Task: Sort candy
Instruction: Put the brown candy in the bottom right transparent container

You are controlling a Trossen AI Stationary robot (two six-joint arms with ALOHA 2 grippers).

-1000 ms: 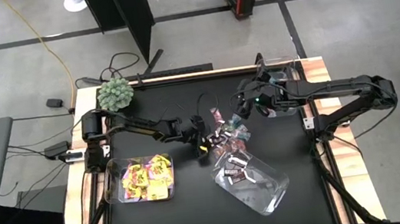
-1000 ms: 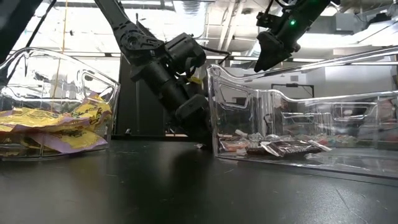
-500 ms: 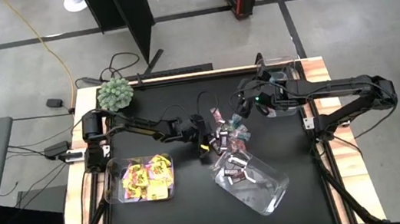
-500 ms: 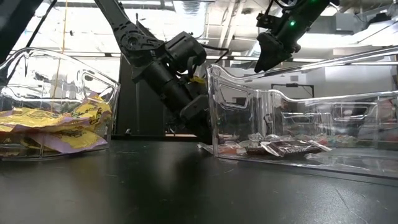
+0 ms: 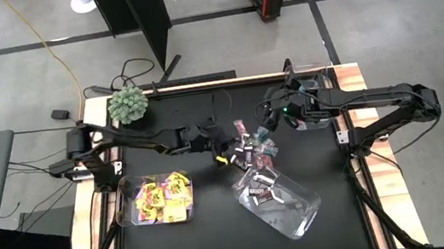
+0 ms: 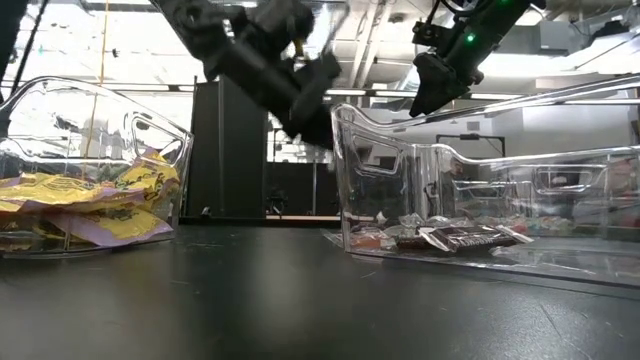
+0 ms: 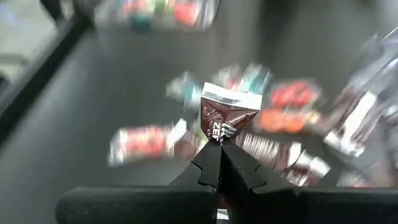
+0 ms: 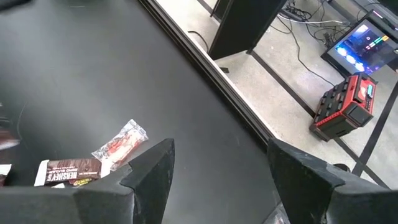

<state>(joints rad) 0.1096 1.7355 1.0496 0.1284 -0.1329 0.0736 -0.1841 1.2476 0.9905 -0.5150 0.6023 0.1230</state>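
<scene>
A loose pile of candy (image 5: 253,149) lies on the black mat at mid-table. It holds dark brown mini bars and teal-and-pink wrappers. My left gripper (image 5: 225,158) hangs over the pile's left edge, shut on one dark brown mini bar (image 7: 227,116). My right gripper (image 5: 269,119) waits open above the pile's far right side; below it the right wrist view shows a brown bar (image 8: 67,172) and a red-and-white sweet (image 8: 122,144) on the mat. My left gripper pinches the brown bar around its middle between the free ends of its two fingers. The fingers come slanting down from the table's left. The bar sticks out beyond the fingertips, lifted clear of the pile.
A clear bin (image 5: 161,199) of yellow packets stands near left. A second clear bin (image 5: 289,206), with dark bars at its far end, lies slanted at near centre. A third clear bin (image 5: 318,86) sits under the right arm at the far right. A fuzzy green plant (image 5: 127,105) sits far left.
My left gripper has shut on a brown bar at the pile's left edge, then risen and tipped up, and the bar has come up clear of the mat. The pile has stayed where it was.
</scene>
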